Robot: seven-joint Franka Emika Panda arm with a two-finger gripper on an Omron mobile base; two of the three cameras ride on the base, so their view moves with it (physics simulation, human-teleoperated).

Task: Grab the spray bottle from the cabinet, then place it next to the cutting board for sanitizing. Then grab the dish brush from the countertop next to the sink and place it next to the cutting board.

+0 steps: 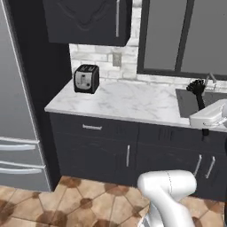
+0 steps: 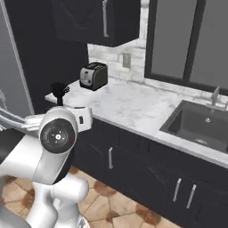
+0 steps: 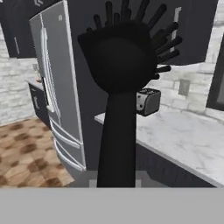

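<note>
Black dish brush (image 3: 117, 78) clamped upright in end effector (image 1: 205, 132); no writing legible.

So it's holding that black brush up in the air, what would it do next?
Probably carry the brush on toward the cutting board. The claw is shut on its handle, bristles up, clear of the countertop beside the sink. No cutting board is in view, so the base likely has to drive first.

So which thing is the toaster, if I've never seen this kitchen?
Find the white marble countertop beside the tall grey fridge. At its back corner, under the black cabinet and against the brick wall, sits the toaster. It is a small boxy black thing with a shiny silver face, standing alone there.
</note>
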